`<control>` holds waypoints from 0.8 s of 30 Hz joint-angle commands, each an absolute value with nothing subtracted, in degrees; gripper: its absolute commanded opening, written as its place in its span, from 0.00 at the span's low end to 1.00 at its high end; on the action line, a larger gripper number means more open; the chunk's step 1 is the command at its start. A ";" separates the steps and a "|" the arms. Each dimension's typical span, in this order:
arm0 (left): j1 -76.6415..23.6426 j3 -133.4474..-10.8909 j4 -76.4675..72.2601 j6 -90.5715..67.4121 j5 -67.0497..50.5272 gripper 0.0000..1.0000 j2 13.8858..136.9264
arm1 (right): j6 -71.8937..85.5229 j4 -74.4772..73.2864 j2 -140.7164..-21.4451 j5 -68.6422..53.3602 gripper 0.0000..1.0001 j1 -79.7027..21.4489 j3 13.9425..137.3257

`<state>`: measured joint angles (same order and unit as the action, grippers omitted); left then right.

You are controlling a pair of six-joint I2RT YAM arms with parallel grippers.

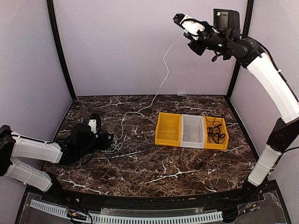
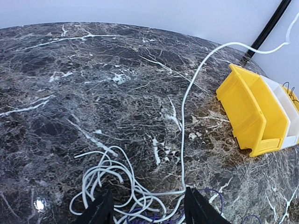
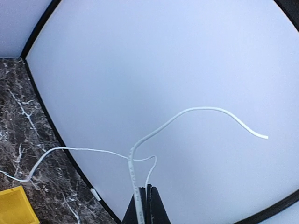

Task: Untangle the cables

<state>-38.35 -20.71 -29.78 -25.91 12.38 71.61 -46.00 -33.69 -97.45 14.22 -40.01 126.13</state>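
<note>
A white cable [image 1: 163,70] runs slack from a clump of white loops [image 1: 115,145] on the dark marble table up to my right gripper [image 1: 180,19], raised high near the back wall. In the right wrist view that gripper [image 3: 145,187] is shut on the white cable [image 3: 135,172], whose free end curls away to the right. My left gripper [image 2: 148,211] rests low over the clump [image 2: 112,179], open, its black fingers [image 2: 99,210] straddling white loops and a thin purple strand [image 2: 212,192]. More black cables [image 1: 215,129] lie in the right-hand yellow bin.
Three bins stand in a row right of centre: a yellow one [image 1: 168,129], a white one [image 1: 193,131] and a yellow one [image 1: 224,140]. In the left wrist view the yellow bin [image 2: 254,112] is at the right. Walls enclose the table's back and sides.
</note>
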 commanded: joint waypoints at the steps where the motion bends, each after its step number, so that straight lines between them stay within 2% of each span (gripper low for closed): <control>1: -38.25 -24.85 -31.41 -25.06 6.57 0.54 75.13 | -44.92 -32.45 -93.20 14.46 0.00 -32.37 127.82; 8: -38.39 -26.31 -31.49 -26.45 7.25 0.54 82.20 | -44.15 -29.83 -87.66 13.46 0.00 -21.15 128.02; 18: -38.40 -26.12 -27.44 -27.08 9.89 0.54 85.99 | -46.79 -24.25 -88.32 14.90 0.00 -18.02 130.96; 21: -38.41 -25.59 -26.59 -27.43 10.31 0.54 86.25 | -42.66 -29.10 -88.80 5.16 0.00 -18.18 130.87; 24: -38.41 -24.69 -28.29 -27.61 10.24 0.54 84.99 | -39.88 -33.22 -88.80 -4.25 0.00 -21.87 123.95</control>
